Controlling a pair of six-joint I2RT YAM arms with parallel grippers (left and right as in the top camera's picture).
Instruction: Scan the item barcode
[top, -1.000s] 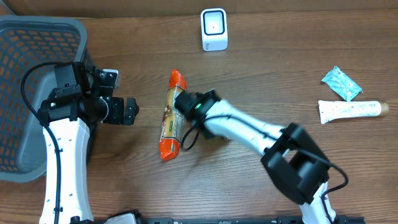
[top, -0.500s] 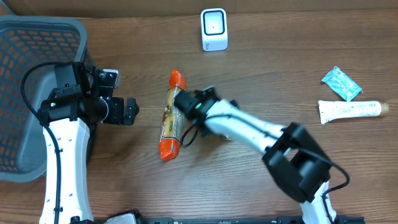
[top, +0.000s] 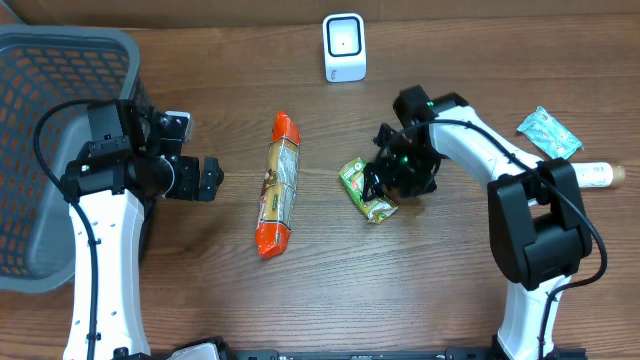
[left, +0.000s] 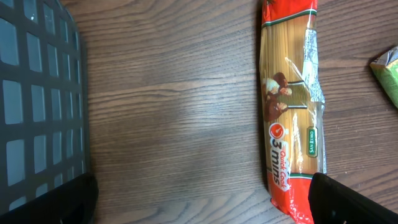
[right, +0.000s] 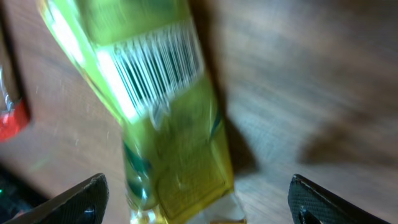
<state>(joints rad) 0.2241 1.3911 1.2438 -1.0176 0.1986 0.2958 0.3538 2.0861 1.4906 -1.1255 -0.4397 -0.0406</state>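
The right gripper (right: 198, 200) sits over a small green foil packet (top: 366, 189), its two dark fingers spread wide to either side and not clamped on it. The packet lies on the brown wooden table (top: 400, 290) near the middle, between a long orange-and-clear spaghetti packet (top: 278, 183) and the right arm's wrist. In the right wrist view, the packet's black-and-white barcode (right: 158, 67) faces the camera (the picture is blurred, so the print around the bars cannot be read). The white box-shaped scanner (top: 344, 47) stands at the far edge of the table, well apart from the green packet. The left gripper (left: 205, 200) is also spread wide with nothing between its fingers. It is over bare wood between the grey plastic mesh basket (top: 70, 38) and the spaghetti packet. At the right edge, a teal sachet (top: 548, 133) and a white tube (top: 595, 174) lie near each other.
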